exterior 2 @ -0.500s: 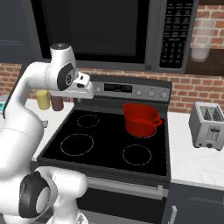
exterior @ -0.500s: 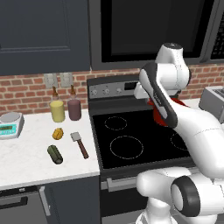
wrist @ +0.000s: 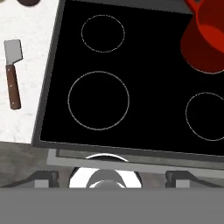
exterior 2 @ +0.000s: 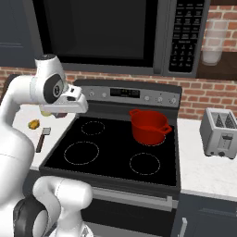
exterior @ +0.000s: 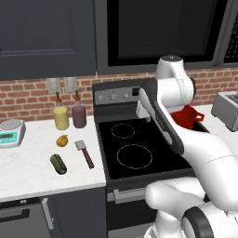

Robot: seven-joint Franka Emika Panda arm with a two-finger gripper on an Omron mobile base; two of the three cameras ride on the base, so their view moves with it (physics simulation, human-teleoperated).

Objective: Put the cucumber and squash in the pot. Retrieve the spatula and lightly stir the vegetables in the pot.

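Observation:
The dark green cucumber point(exterior: 58, 164) lies on the white counter left of the stove. Behind it sit the small yellow-orange squash point(exterior: 62, 140) point(exterior 2: 34, 124) and the spatula point(exterior: 84, 153) point(exterior 2: 42, 139) point(wrist: 13, 72), its grey blade pointing toward the wall. The red pot point(exterior 2: 149, 126) point(exterior: 187, 116) point(wrist: 205, 39) stands on the back right burner, partly hidden by my arm in the left base view. My gripper point(exterior: 142, 110) point(exterior 2: 75, 107) point(wrist: 111, 177) hovers above the left side of the stove, open and holding nothing, with its jaws wide apart.
A pale yellow bottle point(exterior: 60, 116) and a maroon jar point(exterior: 79, 115) stand at the wall behind the vegetables. A kitchen scale point(exterior: 11, 131) sits at the far left. A toaster point(exterior 2: 220, 132) is on the right counter. A microwave hangs over the black stovetop point(exterior 2: 111, 157).
The hand has swung left and slightly down over the stove, toward the left counter. The squash has rolled slightly in place; the cucumber, spatula and pot have not moved.

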